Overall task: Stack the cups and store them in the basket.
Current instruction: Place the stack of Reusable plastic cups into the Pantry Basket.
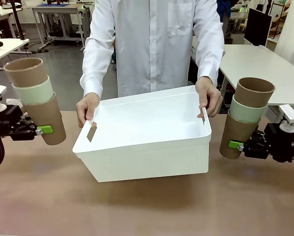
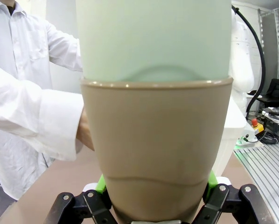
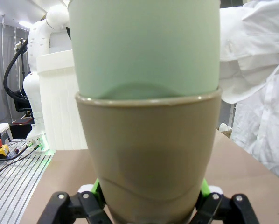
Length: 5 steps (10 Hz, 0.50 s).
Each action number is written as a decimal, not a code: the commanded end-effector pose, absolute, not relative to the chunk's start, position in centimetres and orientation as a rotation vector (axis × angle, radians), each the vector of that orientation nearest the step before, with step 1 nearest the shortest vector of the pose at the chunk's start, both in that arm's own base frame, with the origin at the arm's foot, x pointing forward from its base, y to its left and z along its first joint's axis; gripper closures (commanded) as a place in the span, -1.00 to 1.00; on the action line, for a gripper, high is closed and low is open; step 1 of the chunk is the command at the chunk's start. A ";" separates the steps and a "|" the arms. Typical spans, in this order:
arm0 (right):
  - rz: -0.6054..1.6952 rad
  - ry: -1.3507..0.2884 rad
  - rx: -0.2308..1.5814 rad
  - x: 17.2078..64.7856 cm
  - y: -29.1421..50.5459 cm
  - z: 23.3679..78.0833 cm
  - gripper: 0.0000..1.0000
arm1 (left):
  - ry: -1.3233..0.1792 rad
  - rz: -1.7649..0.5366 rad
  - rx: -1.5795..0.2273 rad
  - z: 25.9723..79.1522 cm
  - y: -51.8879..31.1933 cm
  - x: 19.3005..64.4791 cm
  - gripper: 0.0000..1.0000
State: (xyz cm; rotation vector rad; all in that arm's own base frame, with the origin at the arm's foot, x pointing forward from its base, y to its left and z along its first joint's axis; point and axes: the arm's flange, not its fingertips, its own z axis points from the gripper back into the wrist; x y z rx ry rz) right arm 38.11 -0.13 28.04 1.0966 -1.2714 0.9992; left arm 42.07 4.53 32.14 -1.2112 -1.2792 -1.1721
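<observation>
— Well, how far along?
— Stacking looks done: the left pincer (image 1: 41, 130) pinches a stack of three tall matte cups (image 1: 34, 96), tan-brown and mint-green, left of the white rectangular plastic basket (image 1: 147, 147); the right pincer (image 1: 234, 144) pinches a second stack (image 1: 248, 113) right of it.
— Stored?
— Not yet; the basket is empty.

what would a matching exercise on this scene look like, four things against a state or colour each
Things:
1. basket
2. left gripper
3. right gripper
4. middle cup of the right stack

States:
a. pale mint green
b. shut on the bottom cup of the left stack
c. held at the rim by the person's hands
d. shut on the bottom cup of the right stack

Pairs: 1-c, 2-b, 3-d, 4-a
</observation>
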 end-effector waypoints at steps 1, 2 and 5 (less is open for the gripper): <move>0.997 -1.275 1.092 38.3 0.0 28.6 -0.67 | -1.214 -1.150 -1.186 37.2 4.6 39.8 -0.68; 0.997 -1.275 1.092 38.3 0.0 28.6 -0.67 | -1.171 -1.161 -1.159 39.5 4.0 39.0 -0.68; 0.997 -1.275 1.092 38.3 0.0 28.6 -0.67 | -1.026 -1.225 -1.006 46.5 -1.0 36.5 -0.68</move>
